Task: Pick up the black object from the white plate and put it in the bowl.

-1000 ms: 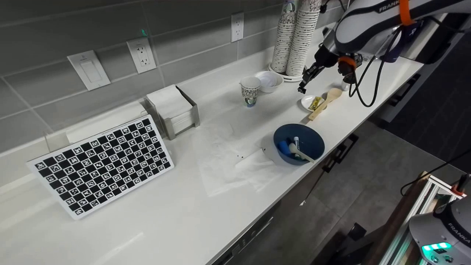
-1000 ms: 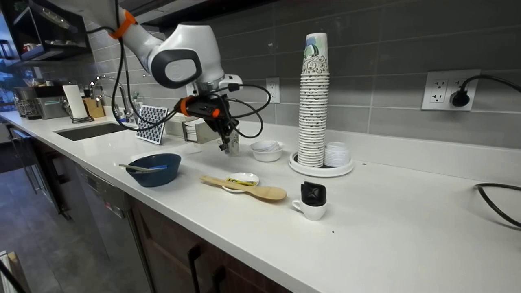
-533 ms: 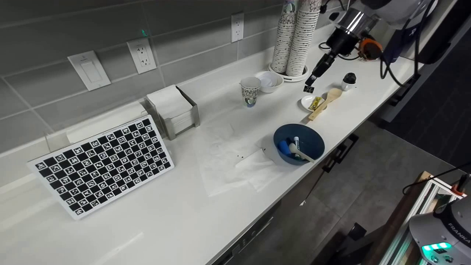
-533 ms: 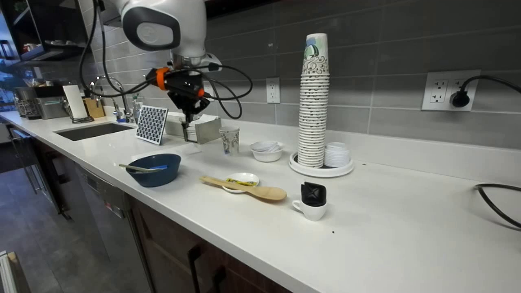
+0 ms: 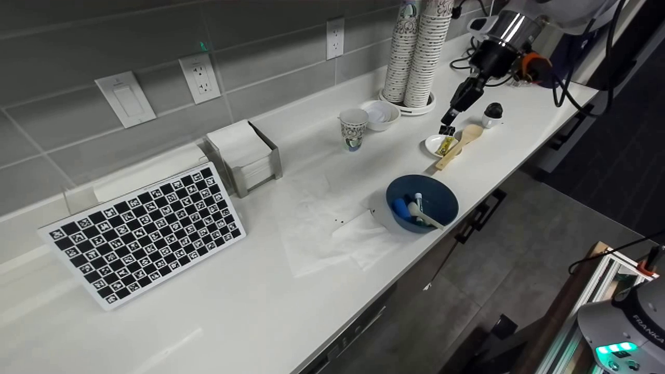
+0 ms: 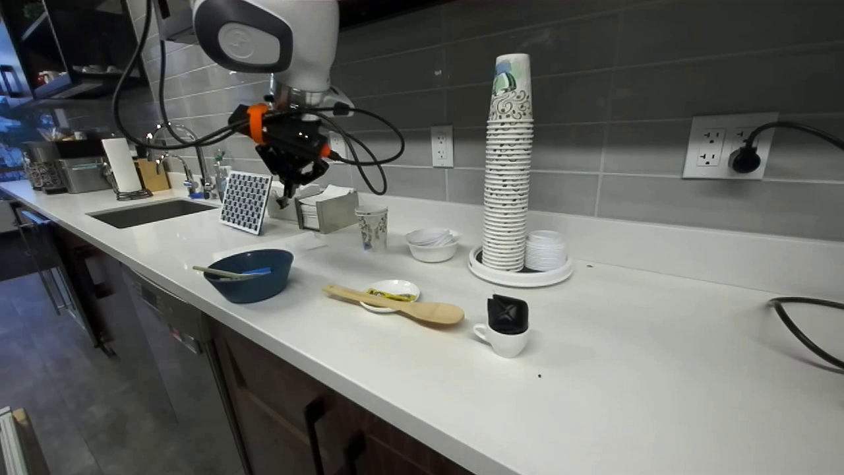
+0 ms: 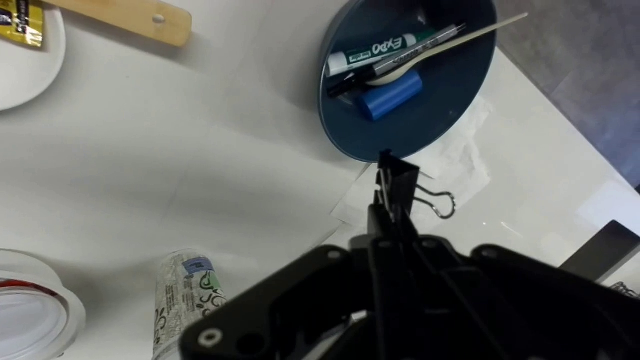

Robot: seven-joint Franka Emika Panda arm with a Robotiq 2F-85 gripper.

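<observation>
Counter (image 5: pixel 270 311): white. Bowl (image 7: pixel 435 120): dark blue, near counter's open edge. Gripper (image 7: pixel 393 219): in the air above counter. Plate (image 7: pixel 30 80): white, near bowl. Markers (image 7: pixel 382 50): inside bowl. Packet (image 7: pixel 24 22): yellow, on plate. Clip (image 7: pixel 402 185): black, off the plate, pinched in jaws drawn nearly together; in wrist view it partly overlaps bowl's rim.

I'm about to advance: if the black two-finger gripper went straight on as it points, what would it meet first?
Probably the round deep-blue bowl, near its rim, with the black binder clip the gripper holds touching first; depth is unclear, so possibly the thin white sheet beside it.
</observation>
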